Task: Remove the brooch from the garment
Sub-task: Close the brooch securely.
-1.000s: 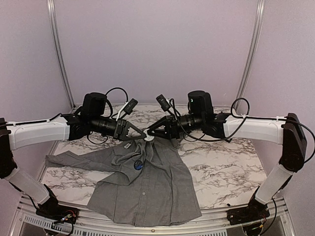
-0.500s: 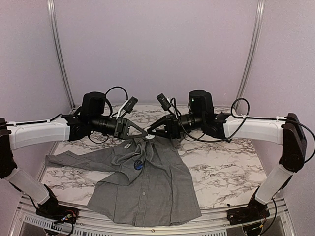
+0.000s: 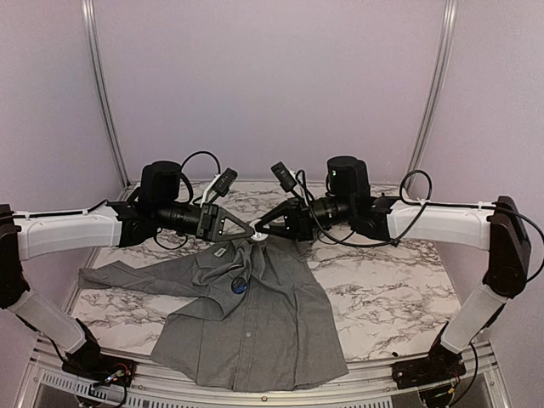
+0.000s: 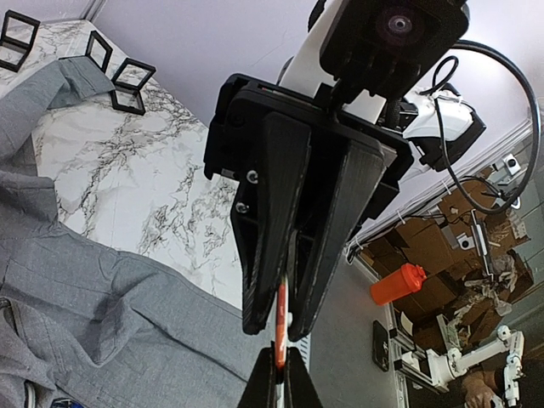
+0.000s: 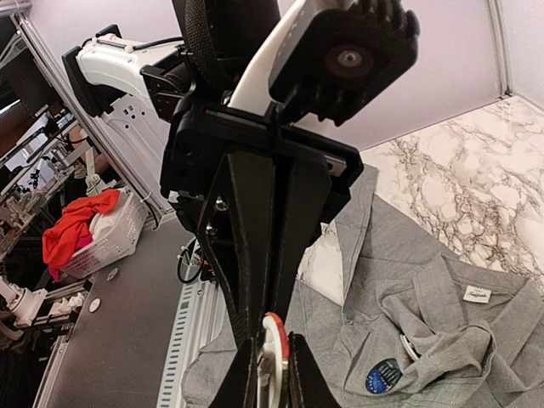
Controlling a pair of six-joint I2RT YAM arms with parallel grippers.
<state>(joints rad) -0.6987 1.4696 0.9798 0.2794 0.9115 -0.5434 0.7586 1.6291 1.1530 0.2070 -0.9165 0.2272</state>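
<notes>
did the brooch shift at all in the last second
No. The brooch is held at the same spot between the grippers, no nearer the table's front rail than before.

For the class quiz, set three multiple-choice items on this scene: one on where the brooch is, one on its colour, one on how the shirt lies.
1. Where is the brooch?
A on the bare table
B on the front of the shirt
C between the jaws

2. What colour is the brooch?
A blue
B red
C yellow

3. How does the shirt lie?
A folded in a neat stack
B hung on a hanger
C spread out on the marble table

Answers:
1 C: the top view shows it held between the grippers above the shirt.
2 B: it shows a red edge in the left and right wrist views.
3 C: the body and one sleeve lie open across the tabletop.
</notes>
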